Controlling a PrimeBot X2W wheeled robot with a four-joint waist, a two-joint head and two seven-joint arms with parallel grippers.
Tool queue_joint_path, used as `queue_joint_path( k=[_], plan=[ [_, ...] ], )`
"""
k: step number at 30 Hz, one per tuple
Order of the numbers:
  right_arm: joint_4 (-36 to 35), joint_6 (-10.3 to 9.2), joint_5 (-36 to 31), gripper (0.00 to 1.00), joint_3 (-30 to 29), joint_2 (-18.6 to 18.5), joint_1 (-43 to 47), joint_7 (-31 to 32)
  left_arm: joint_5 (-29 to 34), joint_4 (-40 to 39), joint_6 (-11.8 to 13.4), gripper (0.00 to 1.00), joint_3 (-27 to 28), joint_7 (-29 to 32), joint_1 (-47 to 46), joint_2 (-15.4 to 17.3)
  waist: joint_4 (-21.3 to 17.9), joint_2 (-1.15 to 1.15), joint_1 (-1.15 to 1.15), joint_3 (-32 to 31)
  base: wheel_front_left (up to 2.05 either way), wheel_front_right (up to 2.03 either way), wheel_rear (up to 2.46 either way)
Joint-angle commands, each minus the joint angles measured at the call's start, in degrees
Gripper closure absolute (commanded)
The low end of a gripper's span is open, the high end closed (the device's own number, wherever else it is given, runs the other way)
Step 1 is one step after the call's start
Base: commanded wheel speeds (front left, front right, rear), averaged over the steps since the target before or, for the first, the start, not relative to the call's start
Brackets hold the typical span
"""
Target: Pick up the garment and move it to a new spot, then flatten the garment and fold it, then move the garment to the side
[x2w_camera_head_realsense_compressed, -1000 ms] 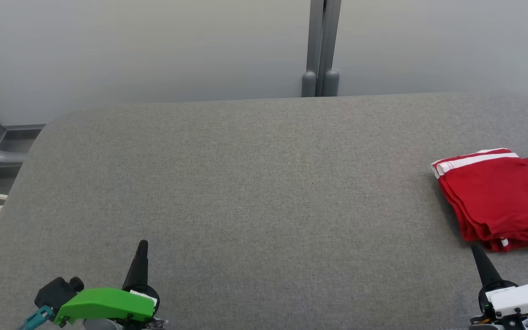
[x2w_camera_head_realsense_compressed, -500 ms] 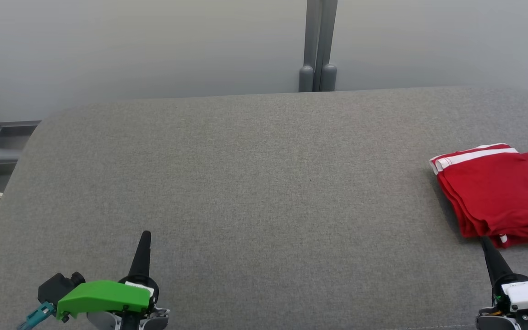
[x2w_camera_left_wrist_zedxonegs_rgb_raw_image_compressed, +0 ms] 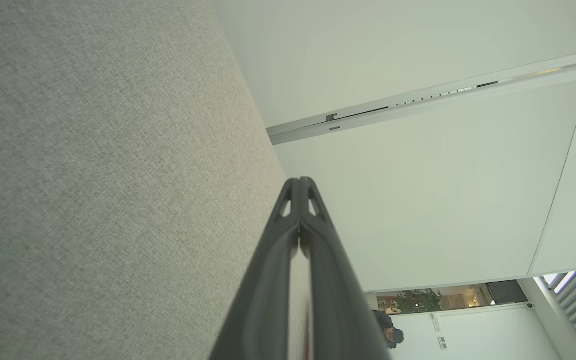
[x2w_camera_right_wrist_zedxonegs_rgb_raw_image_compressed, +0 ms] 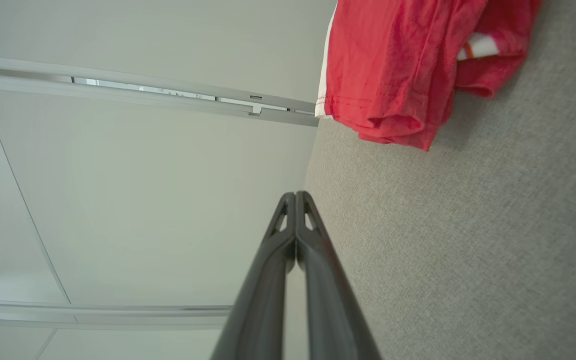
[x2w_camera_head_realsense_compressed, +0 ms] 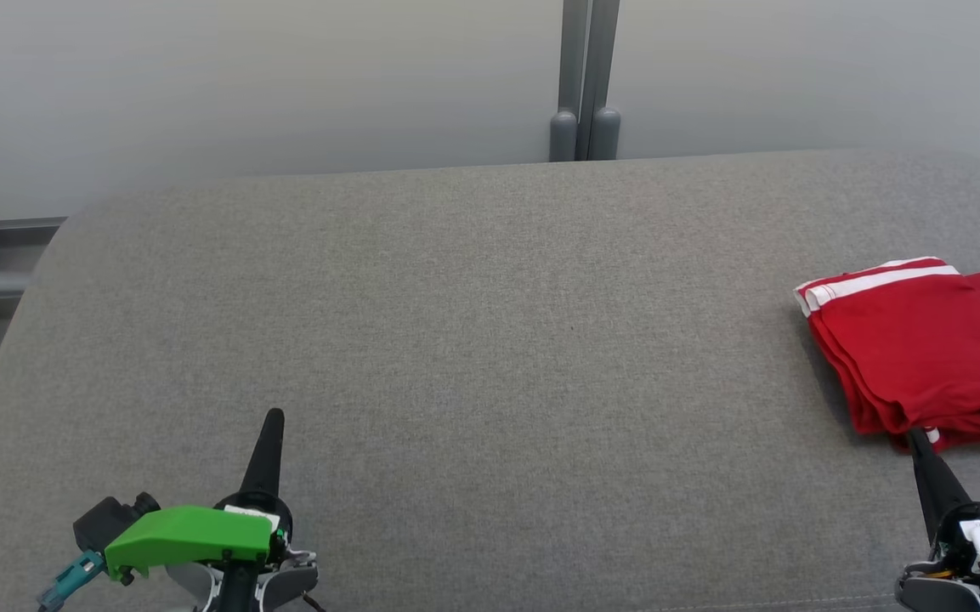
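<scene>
Garment (x2w_camera_head_realsense_compressed: 923, 348) near table's (x2w_camera_head_realsense_compressed: 456, 297) right edge; left end effector (x2w_camera_head_realsense_compressed: 274, 416), right end effector (x2w_camera_head_realsense_compressed: 914, 437) (both clenched, empty) along front edge.

i see soft, even, bright light. the garment (x2w_camera_head_realsense_compressed: 923, 348) throws a faint shadow on the table (x2w_camera_head_realsense_compressed: 456, 340). both wrist views bow at the edges; the near fingers (x2w_camera_left_wrist_zedxonegs_rgb_raw_image_compressed: 335, 305) look soft.

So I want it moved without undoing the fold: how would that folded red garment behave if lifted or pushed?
The folded red garment looks thin and floppy, its stacked edges curling, so lifting one edge would probably unfold it. Being thin cloth, it is likely light. Pushed across the grey woven tabletop, it may bunch rather than slide.
</scene>
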Motion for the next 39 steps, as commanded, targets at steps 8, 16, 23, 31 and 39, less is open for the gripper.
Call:
queue_joint_path(
  k=[8, 16, 23, 31, 39],
  plan=[
    [-1.0, 0.03, 4.3, 1.0, -1.2, -0.4, -1.1, 1.3, -3.8, -0.1, -1.2, 1.0, 0.9, 0.8, -2.0, -0.8, -0.3, 0.0, 0.0, 0.5, 0.0, 0.0, 0.0],
    [-1.4, 0.03, 7.5, 1.0, -2.0, -0.4, -1.2, 2.1, -6.4, 0.1, -2.0, 1.0, 1.5, 1.3, -2.6, -1.6, -0.6, 0.0, 0.0, 1.1, 0.0, 0.0, 0.0],
    [-1.6, 0.02, 10.2, 1.0, -2.7, -0.4, -1.3, 2.8, -8.7, 0.3, -2.6, 1.0, 1.9, 1.8, -3.2, -2.1, -0.8, 0.0, 0.0, 1.5, 0.0, 0.0, 0.0],
    [-1.9, 0.02, 12.8, 1.0, -3.5, -0.4, -1.2, 3.4, -10.7, 0.4, -3.2, 1.0, 2.3, 2.1, -3.5, -2.7, -1.0, 0.0, 0.0, 2.0, 0.0, 0.0, 0.0],
    [-1.9, 0.02, 12.6, 1.0, -3.4, -0.4, -1.2, 3.3, -10.6, 0.4, -3.2, 1.0, 2.2, 2.1, -3.4, -2.7, -1.1, 0.0, 0.0, 2.0, 0.0, 0.0, 0.0]
  ],
)
